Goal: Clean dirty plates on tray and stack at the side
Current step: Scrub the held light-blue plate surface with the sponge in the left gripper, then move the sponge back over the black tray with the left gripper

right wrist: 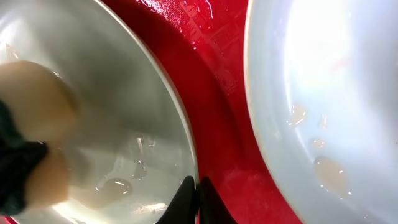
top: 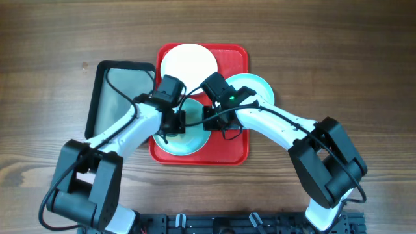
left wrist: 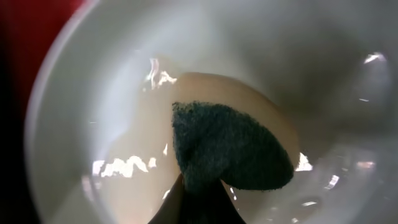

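On the red tray [top: 237,146] lie a white plate [top: 188,62] at the back and a light blue plate [top: 185,143] at the front left. A second light blue plate [top: 257,88] overlaps the tray's right rim. My left gripper [top: 177,120] [left wrist: 202,199] is shut on a beige sponge with a dark green scrub pad [left wrist: 230,146], pressed onto the front plate [left wrist: 93,93]. My right gripper [top: 207,117] [right wrist: 195,190] is shut on that plate's right rim [right wrist: 124,93]. The white plate [right wrist: 323,93] carries wet smears.
A grey tray with a black rim [top: 120,88] lies left of the red tray, touching it. Wet red tray floor [right wrist: 217,93] shows between the two plates. Both arms reach in from the front edge over wooden table [top: 364,65].
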Controlling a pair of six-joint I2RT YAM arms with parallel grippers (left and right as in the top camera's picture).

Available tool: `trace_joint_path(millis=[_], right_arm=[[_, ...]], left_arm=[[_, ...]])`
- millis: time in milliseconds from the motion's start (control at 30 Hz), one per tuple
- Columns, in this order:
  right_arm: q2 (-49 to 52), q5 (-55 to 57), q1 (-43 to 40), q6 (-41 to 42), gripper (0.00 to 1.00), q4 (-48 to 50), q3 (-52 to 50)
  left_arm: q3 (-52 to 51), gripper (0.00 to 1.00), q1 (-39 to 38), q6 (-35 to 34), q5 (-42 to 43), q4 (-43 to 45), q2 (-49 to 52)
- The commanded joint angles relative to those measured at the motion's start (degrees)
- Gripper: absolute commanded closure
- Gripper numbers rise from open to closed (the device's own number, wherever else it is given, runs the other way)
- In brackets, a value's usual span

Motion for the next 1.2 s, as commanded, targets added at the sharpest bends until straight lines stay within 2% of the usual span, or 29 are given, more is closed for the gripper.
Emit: trace_joint_path(millis=[0,267,367,433,500,633,800,933,1167], right_arm=[[0.31,-1.33,0.44,-0.72,0.96,0.39,-0.11],[0.31,-1.33,0.44,-0.72,0.96,0.42,-0.11],[0.31,-1.33,0.44,-0.76,0.91,0.44,-0.11],[0.31,-1.33,0.44,-0.74,0.81,0.42,-0.11],[0.31,-1.33,0.44,-0.76,0.74,0.44,-0.11],[0.31,-1.33,0.44,-0.66,0.57,0.46,-0.11],[0.33,-1.31,0.46,-0.50,0.62,1.20,-0.81],[0.33,-1.33,0.66,1.55,0.70,3.19,-2.54],[0.33,-1.29,0.94,2.38,0.71,4.57,-3.13]], left_arm=[[0.31,0.96,2.27,-0.28,-2.86,-0.81,-1.16],[1.84,0.96,2.71,-0.33,-2.64,-0.57,-3.89],[3.61,0.96,2.75,-0.35,-2.43,-0.61,-6.75],[4.79,0.96,2.86,-0.35,-2.45,-0.57,-9.09],[5.79,0.96,3.43,-0.85,-2.45,-0.59,-11.30],[6.80,0.96,7.48,-4.98,-2.45,-0.57,-17.05],[6.80,0.96,16.76,-10.56,-1.90,-0.61,-22.14],[6.78,0.96,23.47,-10.64,2.51,-0.68,-22.40],[6.78,0.96,33.35,-10.62,10.25,-0.81,-22.34]])
